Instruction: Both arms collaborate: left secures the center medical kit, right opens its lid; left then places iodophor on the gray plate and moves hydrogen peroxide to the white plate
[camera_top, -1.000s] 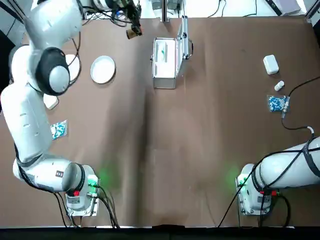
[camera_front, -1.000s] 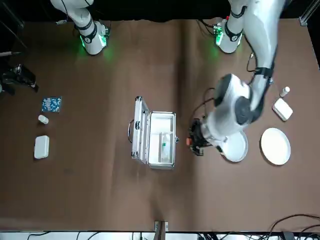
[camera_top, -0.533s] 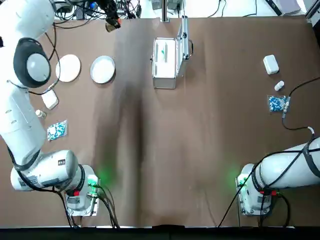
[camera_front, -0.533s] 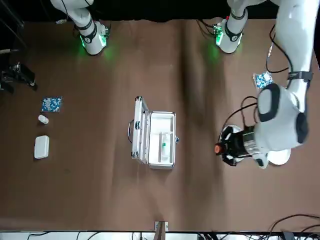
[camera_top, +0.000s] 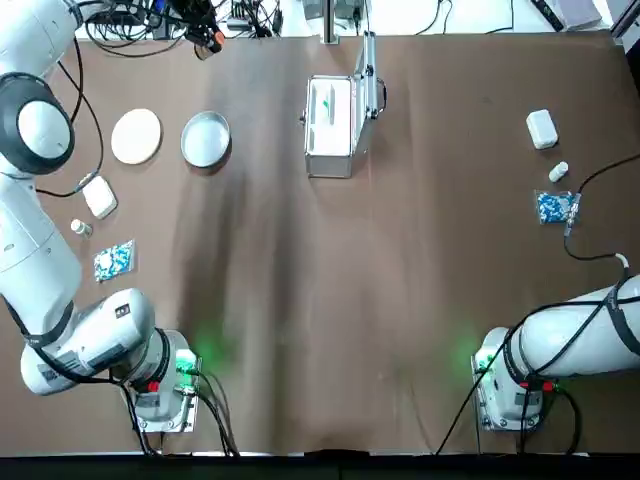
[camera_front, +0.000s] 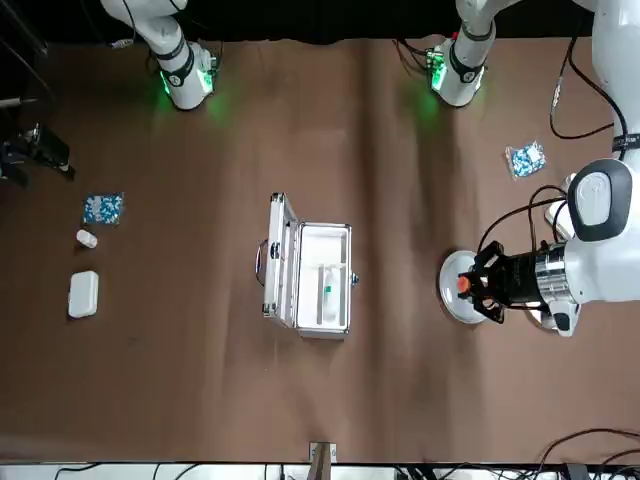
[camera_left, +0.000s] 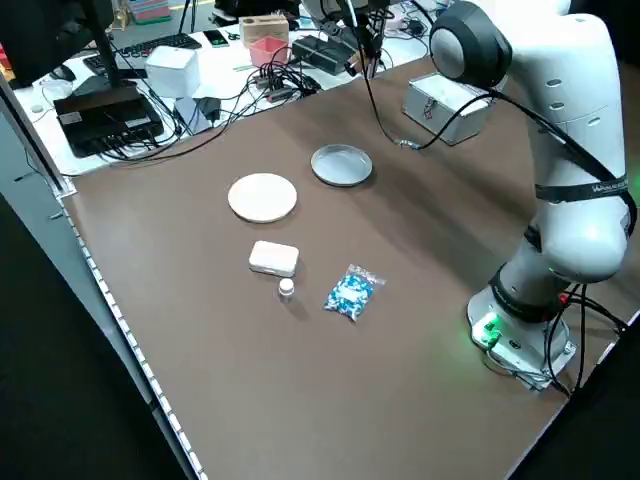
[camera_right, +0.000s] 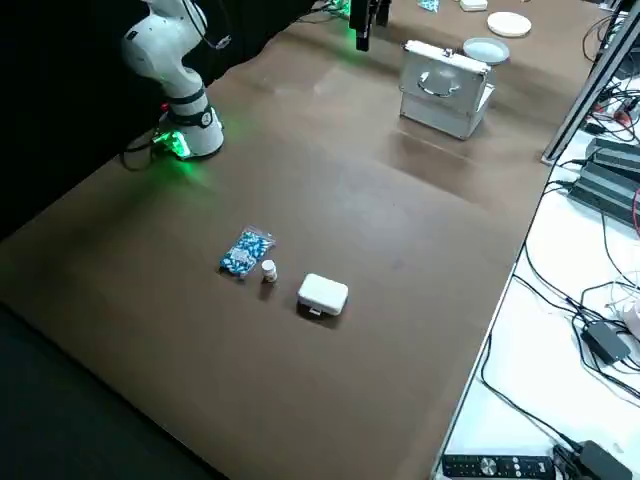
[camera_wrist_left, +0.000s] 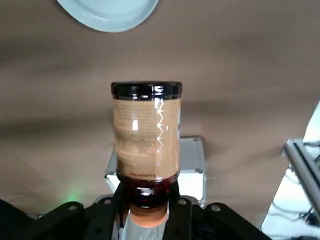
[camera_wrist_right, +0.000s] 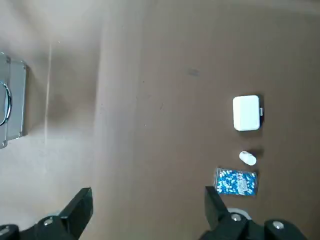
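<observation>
Brown surface (camera_top: 330, 300) carries the kit (camera_top: 335, 125), lid up, at far centre. Left of it sit the gray plate (camera_top: 205, 139) and white plate (camera_top: 136, 135). Above the far-left edge the left gripper (camera_wrist_left: 145, 212) clenches the iodophor (camera_wrist_left: 145, 135) by its cap; its wrist view shows that grip. Parked at near right, the right gripper (camera_wrist_right: 145, 212) is spread wide, empty.

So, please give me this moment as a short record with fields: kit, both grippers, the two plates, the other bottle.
medical kit: lid open, table centre
left gripper: shut on the iodophor, above the gray plate
right gripper: open, empty, away from the kit
gray plate: bare
white plate: bare, beside the gray plate
hydrogen peroxide: appears to lie inside the kit
</observation>
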